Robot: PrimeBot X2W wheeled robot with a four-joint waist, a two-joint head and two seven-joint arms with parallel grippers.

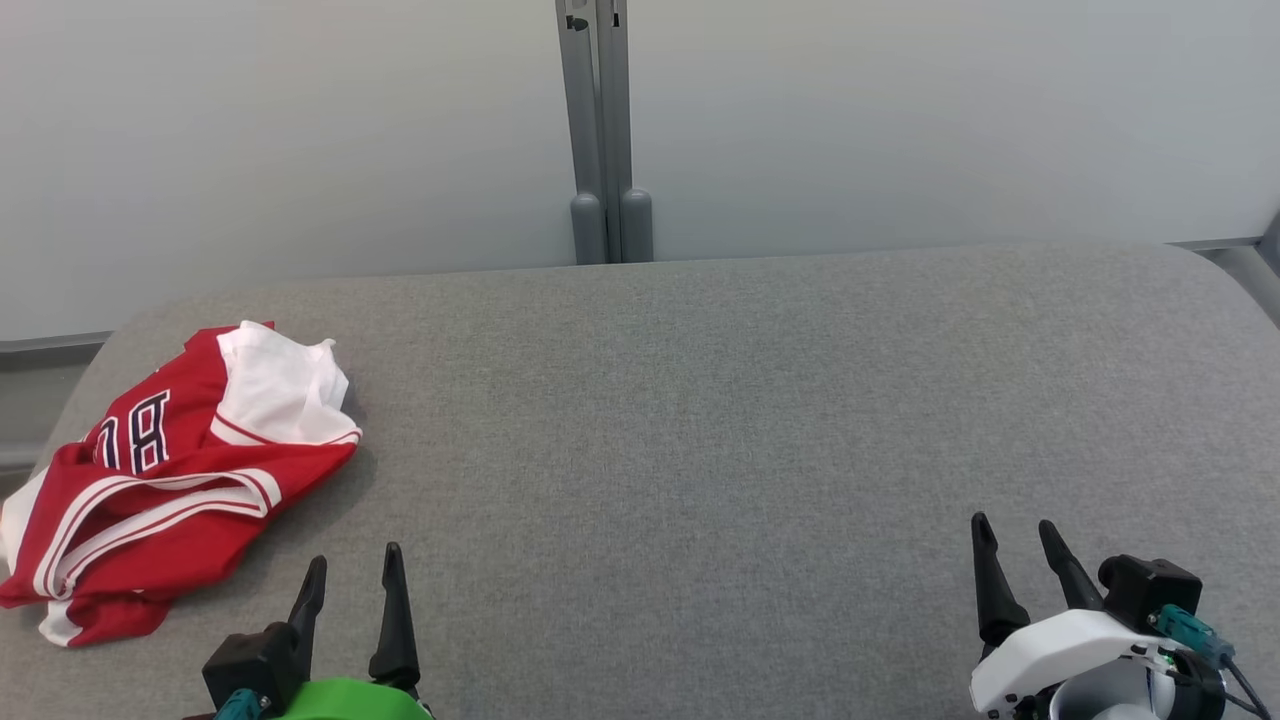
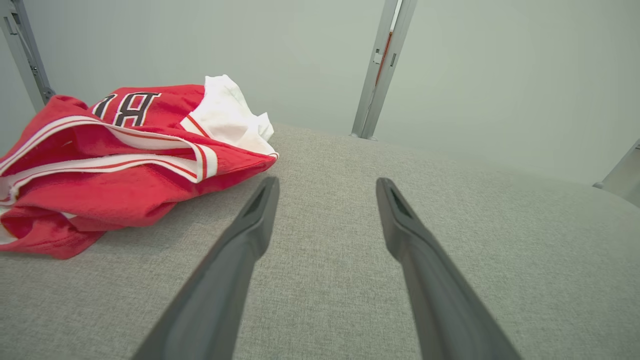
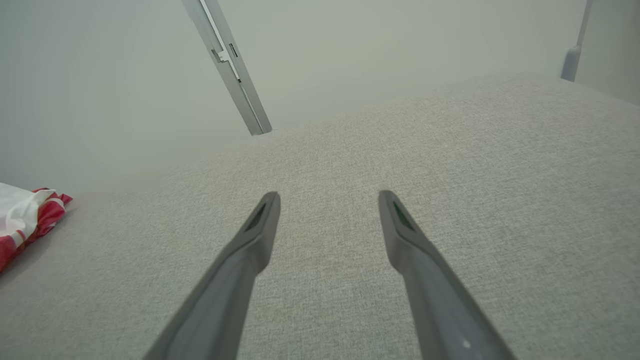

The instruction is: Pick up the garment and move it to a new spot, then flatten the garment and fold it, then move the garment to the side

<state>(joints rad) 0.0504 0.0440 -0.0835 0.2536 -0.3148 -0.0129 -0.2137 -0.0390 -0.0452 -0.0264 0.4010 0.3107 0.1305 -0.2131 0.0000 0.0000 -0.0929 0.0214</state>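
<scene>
Head view | one garment (image 1: pixel 178 478) | two sets of jaws, both apart

Left gripper (image 1: pixel 355 555): two long dark tapered fingers, pointed tips. Behind fingers: black mount block (image 1: pixel 250 662), bright green shell (image 1: pixel 345 700), teal plug (image 1: pixel 240 706).
Right gripper (image 1: pixel 1012 522): same fingers. Behind: white shell (image 1: pixel 1060 645), black box (image 1: pixel 1150 585), teal connector (image 1: pixel 1185 628), black cable (image 1: pixel 1245 690).
Close up, fingers (image 2: pixel 250 230) matte grey, slot recess inside each tip.
</scene>
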